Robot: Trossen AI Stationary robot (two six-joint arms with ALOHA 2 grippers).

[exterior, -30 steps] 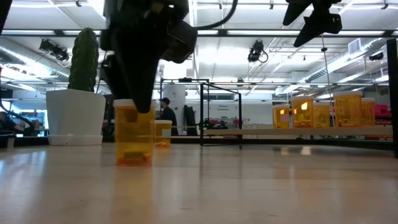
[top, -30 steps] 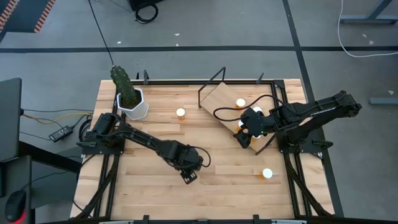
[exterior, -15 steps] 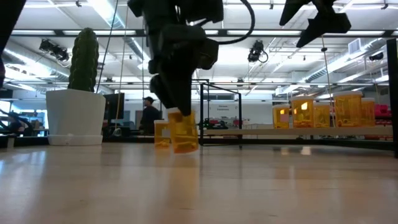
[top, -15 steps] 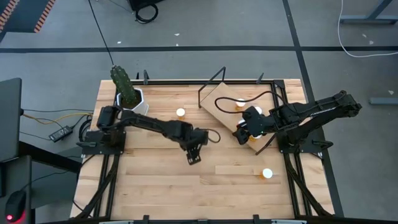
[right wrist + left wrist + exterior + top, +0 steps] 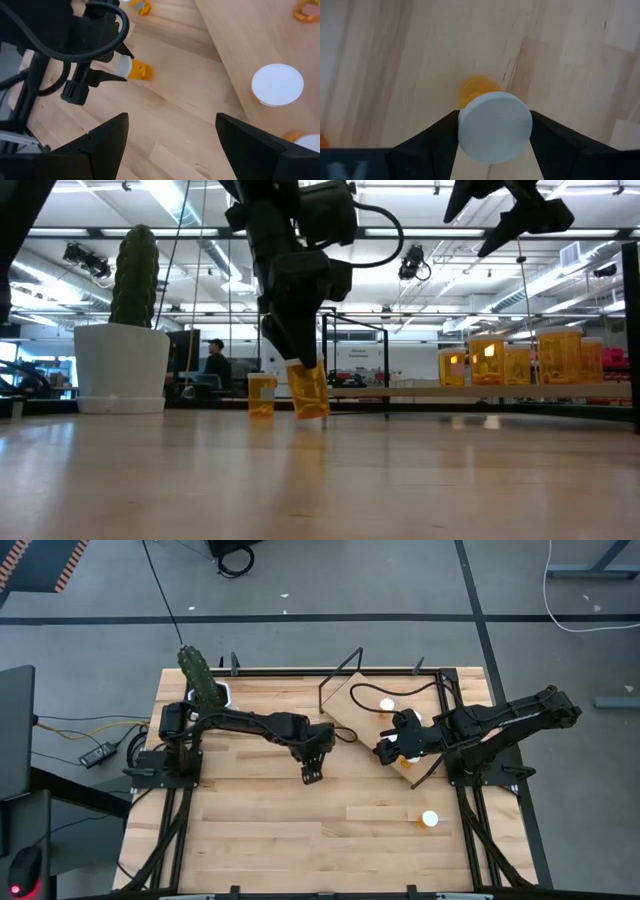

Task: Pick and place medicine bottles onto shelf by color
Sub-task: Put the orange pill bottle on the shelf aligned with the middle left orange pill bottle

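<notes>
Mid-frame, the left gripper (image 5: 311, 774) pinches a medicine bottle (image 5: 308, 389) above the table, needing carriage right to the shelf (image 5: 362, 698).

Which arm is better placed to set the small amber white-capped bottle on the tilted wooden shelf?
Left: the left gripper already clamps the amber bottle near the shelf; the right gripper is open, empty.

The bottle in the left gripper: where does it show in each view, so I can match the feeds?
High view: hidden under the left gripper, mid-table.
Low view: the bottle hangs tilted off the table, centre-left.
Left wrist view: white cap between the fingers.
Right wrist view: upper left, bottle held sideways.
Shared landmark: the shelf.
</notes>
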